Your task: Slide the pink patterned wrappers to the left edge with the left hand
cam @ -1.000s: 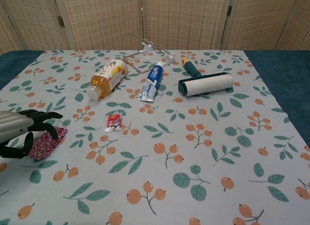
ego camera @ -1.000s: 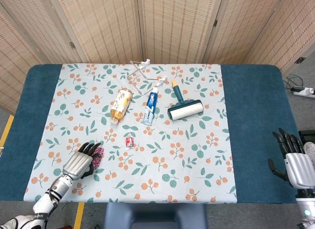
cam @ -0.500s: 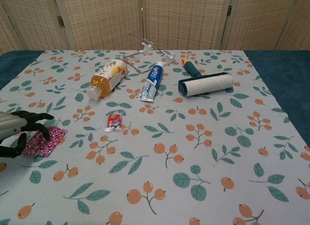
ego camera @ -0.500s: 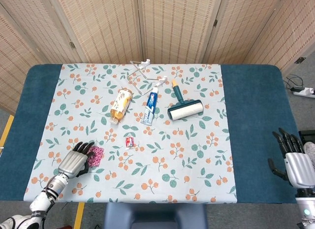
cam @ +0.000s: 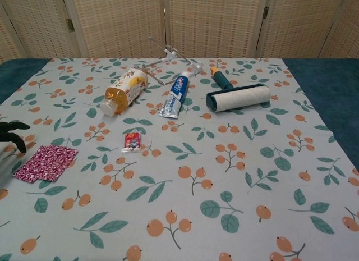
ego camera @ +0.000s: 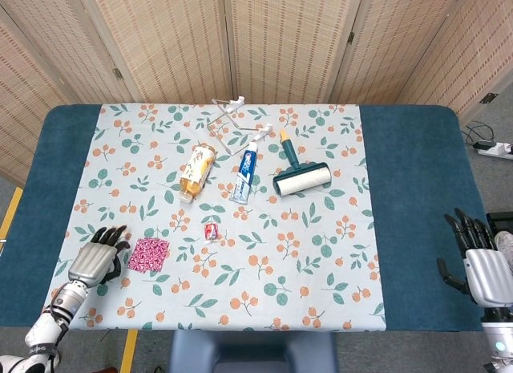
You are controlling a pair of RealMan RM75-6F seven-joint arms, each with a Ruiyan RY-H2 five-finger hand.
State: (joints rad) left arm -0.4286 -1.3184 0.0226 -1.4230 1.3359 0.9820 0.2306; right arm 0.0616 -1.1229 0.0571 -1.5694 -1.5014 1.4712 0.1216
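The pink patterned wrappers (ego camera: pixel 149 254) (cam: pixel 45 163) lie flat on the floral cloth near its front left part. My left hand (ego camera: pixel 96 259) (cam: pixel 11 133) sits just left of them, fingers spread, touching nothing; a small gap separates it from the wrappers. In the chest view only its dark fingertips show at the left border. My right hand (ego camera: pixel 478 257) rests at the far right by the table's edge, fingers apart and holding nothing.
A small red packet (ego camera: pixel 212 230) lies right of the wrappers. Further back are an orange drink bottle (ego camera: pixel 195 172), a toothpaste tube (ego camera: pixel 246 174), a lint roller (ego camera: pixel 300 175) and a clear hanger (ego camera: pixel 232 124). Blue table surface (ego camera: pixel 36 229) borders the cloth on the left.
My left hand has slid off the wrappers to the left. The wrappers, earlier half covered by the hand, now lie fully exposed. The right hand has not moved.
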